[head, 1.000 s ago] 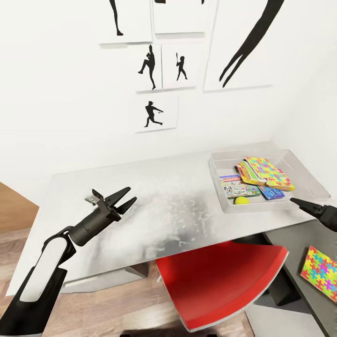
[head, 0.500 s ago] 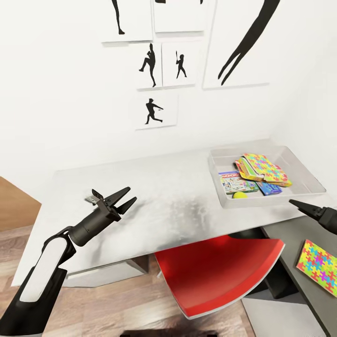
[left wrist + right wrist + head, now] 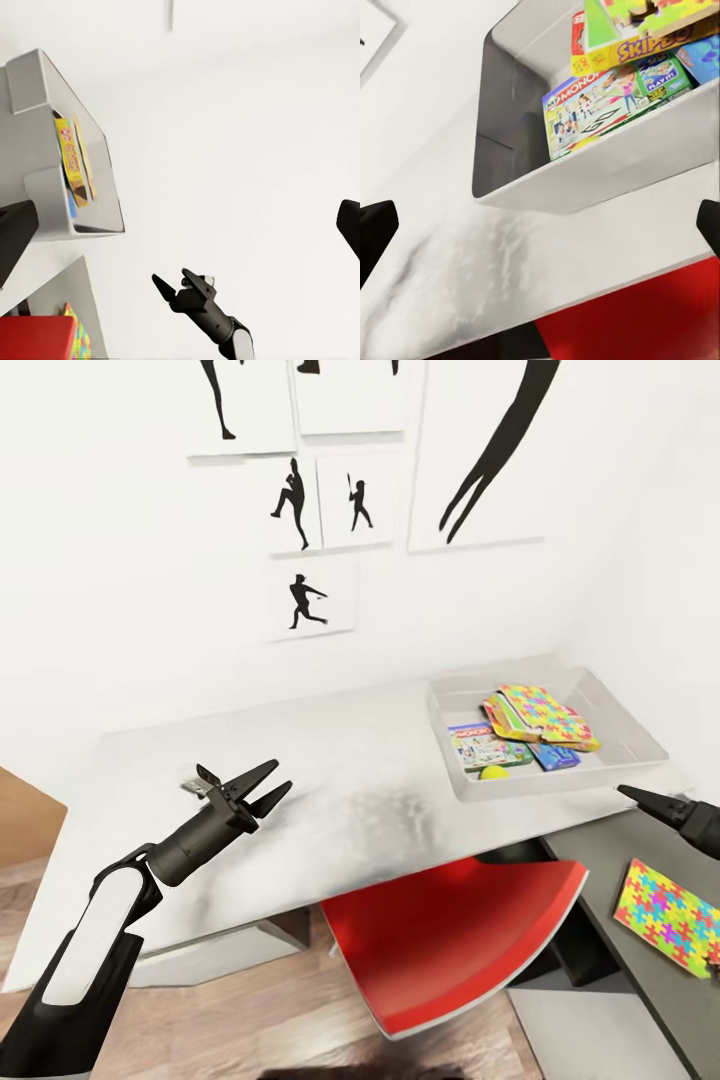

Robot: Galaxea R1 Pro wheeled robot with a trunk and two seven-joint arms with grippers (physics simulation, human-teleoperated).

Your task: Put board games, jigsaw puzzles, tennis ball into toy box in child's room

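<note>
The toy box [image 3: 607, 176] sits on the pale surface [image 3: 472, 262]. Inside lie MONOPOLY [image 3: 592, 112] and SKIP BO [image 3: 652, 46]. A red chair [image 3: 637, 315] is below.

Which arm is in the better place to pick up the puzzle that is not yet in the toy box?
The right one, probably. The remaining jigsaw puzzle lies on the dark wing of the table, just below the right gripper. The left gripper hovers open far across the table.

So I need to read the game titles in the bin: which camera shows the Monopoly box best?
The right wrist view: the Monopoly box is close and its title is readable, lying in the toy box under the Skip-Bo box. The head view shows it small, title unreadable. The left wrist view sees the bin edge-on.
</note>
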